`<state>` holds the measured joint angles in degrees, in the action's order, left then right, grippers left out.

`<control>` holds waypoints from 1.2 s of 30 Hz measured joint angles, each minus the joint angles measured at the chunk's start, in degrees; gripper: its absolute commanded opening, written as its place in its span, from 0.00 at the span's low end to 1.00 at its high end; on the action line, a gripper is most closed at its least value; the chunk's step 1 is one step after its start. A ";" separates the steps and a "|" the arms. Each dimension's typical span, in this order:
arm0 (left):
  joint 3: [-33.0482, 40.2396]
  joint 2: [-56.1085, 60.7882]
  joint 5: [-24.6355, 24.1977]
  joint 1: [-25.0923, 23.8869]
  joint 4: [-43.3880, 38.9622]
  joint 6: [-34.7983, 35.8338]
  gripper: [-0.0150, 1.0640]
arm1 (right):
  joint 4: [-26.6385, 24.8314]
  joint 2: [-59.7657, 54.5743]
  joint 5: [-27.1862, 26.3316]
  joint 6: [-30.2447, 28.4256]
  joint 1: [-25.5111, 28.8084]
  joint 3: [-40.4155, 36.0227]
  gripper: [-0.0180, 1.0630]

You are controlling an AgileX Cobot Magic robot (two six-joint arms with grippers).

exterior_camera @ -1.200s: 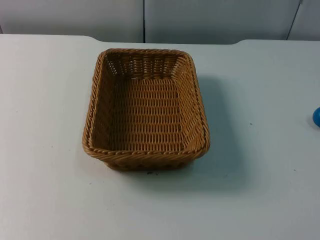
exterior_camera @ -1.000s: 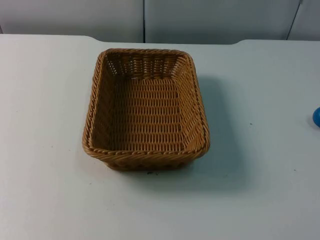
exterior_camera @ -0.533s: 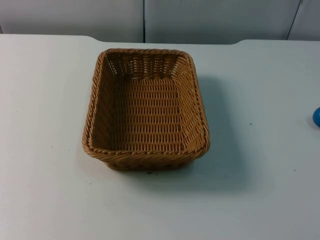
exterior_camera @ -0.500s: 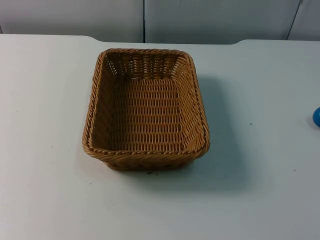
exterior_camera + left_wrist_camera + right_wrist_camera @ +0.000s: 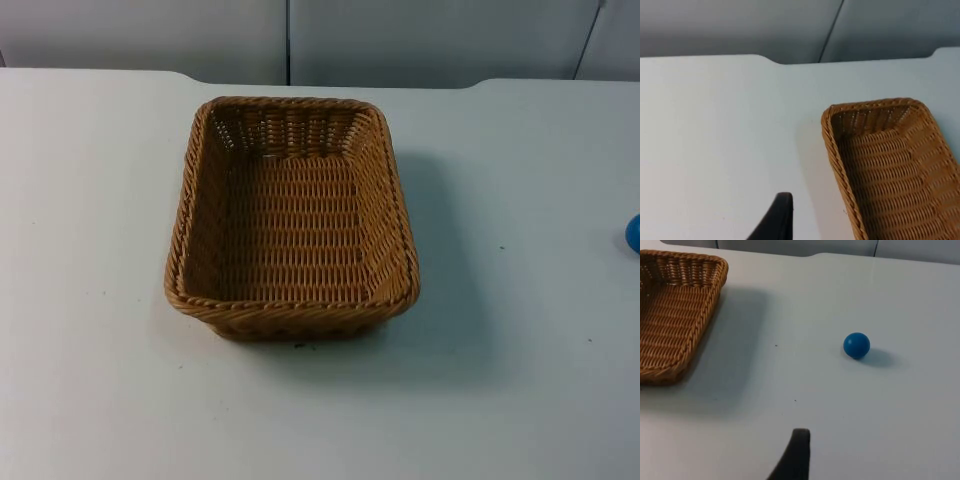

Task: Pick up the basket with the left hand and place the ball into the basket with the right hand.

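1. Woven brown basket (image 5: 292, 220) sits upright on the white table (image 5: 90, 200), near its middle, with nothing inside; the grey partition wall (image 5: 400, 40) stands behind.
2. Blue ball (image 5: 856, 345) rests on the table well apart from the basket, on its right; the top view catches it at the picture's edge.
3. Left gripper (image 5: 775, 222) hangs over bare table beside the basket's left rim; right gripper (image 5: 795, 455) hangs over bare table short of the ball. Whether either one's fingers are open or closed cannot be told.
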<state>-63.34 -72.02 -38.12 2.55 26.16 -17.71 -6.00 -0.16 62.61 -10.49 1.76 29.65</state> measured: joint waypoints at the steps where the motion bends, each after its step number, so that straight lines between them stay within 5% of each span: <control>1: 0.00 0.00 0.00 0.00 0.00 0.00 0.89 | 0.00 0.00 0.00 0.00 0.00 0.00 0.78; 21: -3.68 -38.90 -0.83 0.35 20.92 -14.31 0.89 | 0.11 0.00 0.00 0.91 0.00 0.00 0.78; 36: -17.77 -53.10 -5.83 6.16 20.27 -7.96 0.89 | 0.20 0.00 0.00 1.04 0.00 0.00 0.78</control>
<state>-81.12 -125.12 -43.95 8.71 46.43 -25.67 -5.80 -0.16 62.61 -9.45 1.76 29.65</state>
